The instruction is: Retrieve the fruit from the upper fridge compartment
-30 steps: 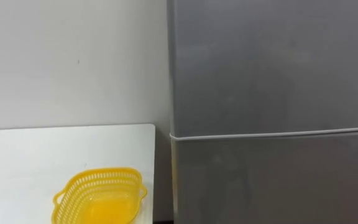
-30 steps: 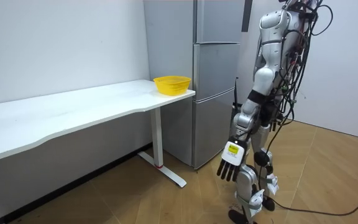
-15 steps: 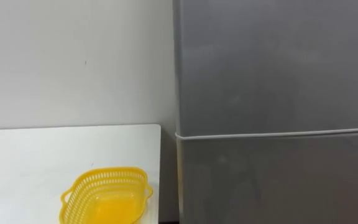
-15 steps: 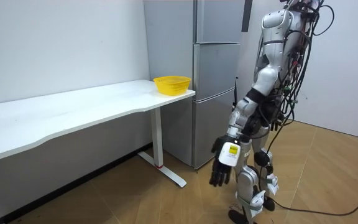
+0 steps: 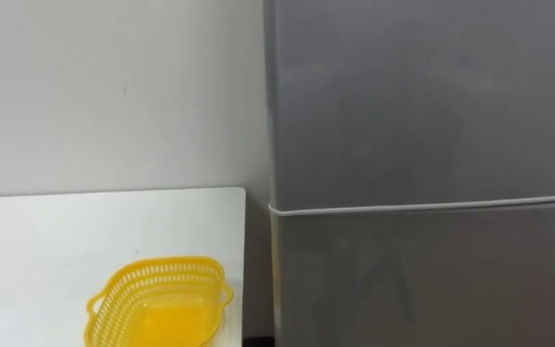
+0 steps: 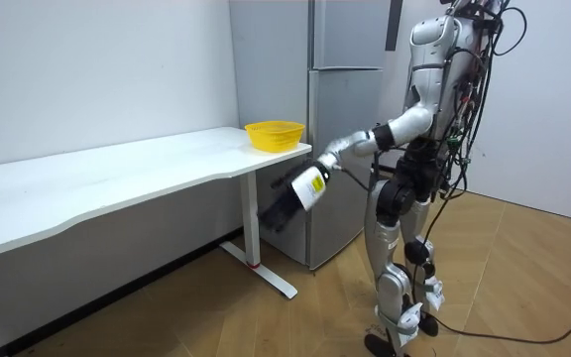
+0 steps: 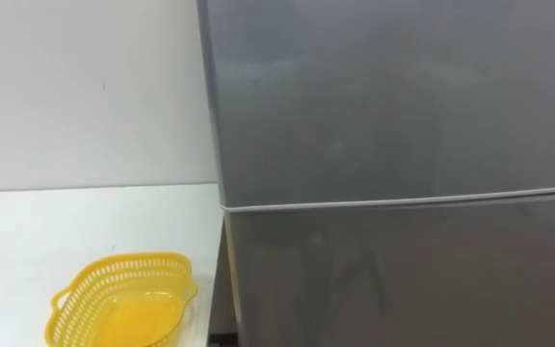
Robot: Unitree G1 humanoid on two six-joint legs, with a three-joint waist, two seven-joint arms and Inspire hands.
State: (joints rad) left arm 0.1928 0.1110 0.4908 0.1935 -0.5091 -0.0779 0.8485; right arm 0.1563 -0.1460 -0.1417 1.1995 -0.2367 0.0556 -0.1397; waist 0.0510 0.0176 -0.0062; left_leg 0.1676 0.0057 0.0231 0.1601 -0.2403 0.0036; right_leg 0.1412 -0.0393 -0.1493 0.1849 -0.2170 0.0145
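— Grey fridge (image 5: 422,173) fills the head views from 12 round to 5 o'clock. Upper door (image 5: 422,96) and lower door (image 5: 422,280) are both shut, with the seam between them closed. What is different from the last entry?

— Left arm. In the picture a second back it hangs straight down beside the leg, and half a second back it starts to lift. Now it is stretched forward. In the room view the left hand (image 6: 287,203) is at 8 o'clock from the robot's chest, in front of the lower door and at 6 o'clock of the yellow basket (image 6: 274,134). It is clear of the door, not touching it.

— Hand state?

— It is smeared by motion, so I cannot tell whether it is open or closed. Nothing shows in it.

— Stance?

— Unchanged. The robot stands facing the fridge, just past the end of the white table (image 5: 46,231). The basket is on the table corner, at 7 o'clock in the head views.

— And the thing to fetch?

— Unseen. Judgement: it is behind the upper door, since that door is shut and nothing lies in the basket or in the hand.

— Meaning for the task?

— The reach has started and nothing more. The hand is level with the lower door, so my guess is that it must rise toward 12 o'clock and find the upper door's edge before anything can come out. No handle shows on the door face.
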